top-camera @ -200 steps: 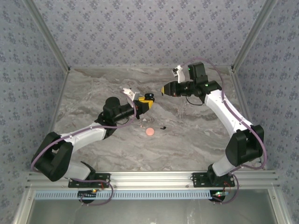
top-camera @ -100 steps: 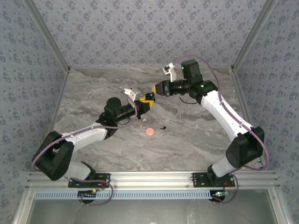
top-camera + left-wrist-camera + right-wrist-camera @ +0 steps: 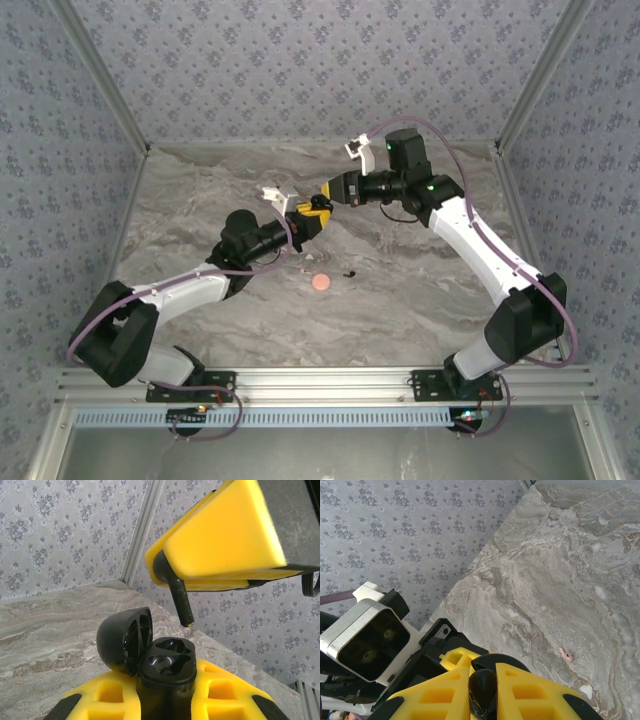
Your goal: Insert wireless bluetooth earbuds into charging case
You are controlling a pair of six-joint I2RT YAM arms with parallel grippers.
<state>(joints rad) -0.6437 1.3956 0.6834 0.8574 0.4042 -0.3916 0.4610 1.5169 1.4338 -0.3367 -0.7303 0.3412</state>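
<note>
The left hand (image 3: pixel 306 222) is clamped on the open charging case (image 3: pixel 162 682) above the worktop (image 3: pixel 420 290). The right hand (image 3: pixel 330 192), just above, pinches one earbud (image 3: pixel 178 592), stem slanting down toward the sockets (image 3: pixel 172 661), not touching. We read the sockets from the left wrist view; the top view adds a second earbud (image 3: pixel 348 273) on the worktop.

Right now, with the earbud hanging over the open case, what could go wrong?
The earbud in the right gripper hangs tilted, apart from the charging case; its stem may jam instead of seating.
Pushing down could twist the charging case in the left gripper.
The open lid stands close and might get knocked shut.
</note>
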